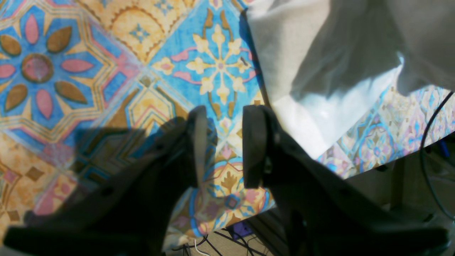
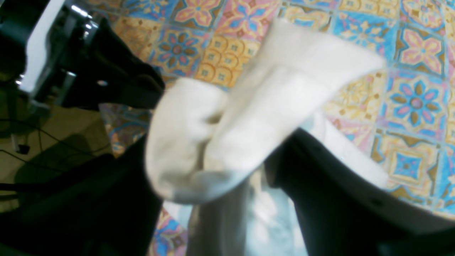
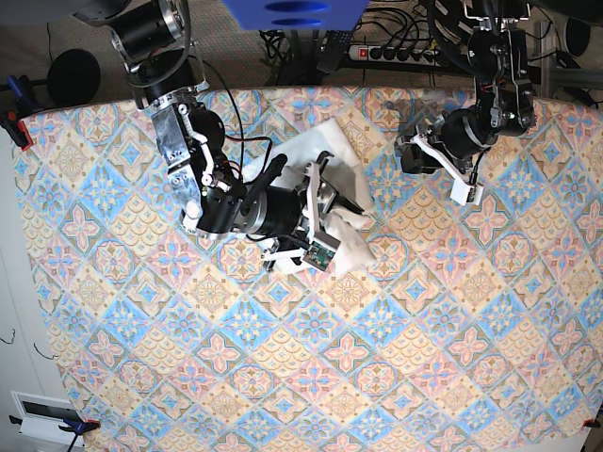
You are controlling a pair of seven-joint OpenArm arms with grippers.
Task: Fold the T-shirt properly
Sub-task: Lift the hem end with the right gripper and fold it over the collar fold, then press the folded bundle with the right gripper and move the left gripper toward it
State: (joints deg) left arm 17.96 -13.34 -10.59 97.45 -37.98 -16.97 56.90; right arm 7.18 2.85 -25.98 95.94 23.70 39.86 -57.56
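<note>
The T-shirt [image 3: 350, 226] lies as a folded white bundle in the middle of the table, plain side up, with no print showing. My right gripper [image 3: 301, 162] is over its middle. In the right wrist view a bunched, blurred fold of the T-shirt [image 2: 249, 117] sits between the spread fingers of the right gripper [image 2: 213, 153], which looks open. My left gripper [image 3: 407, 151] hangs to the shirt's right, apart from it. In the left wrist view the left gripper [image 1: 225, 113] is open and empty over bare tablecloth, with the T-shirt [image 1: 320, 71] just beyond its right finger.
A patterned tablecloth [image 3: 283, 358] covers the whole table. Its edge [image 1: 355, 167] runs close under the left gripper, with cables below. A power strip [image 3: 396, 52] and more cables lie behind the table. The left arm [image 2: 106, 81] shows at the right wrist view's upper left.
</note>
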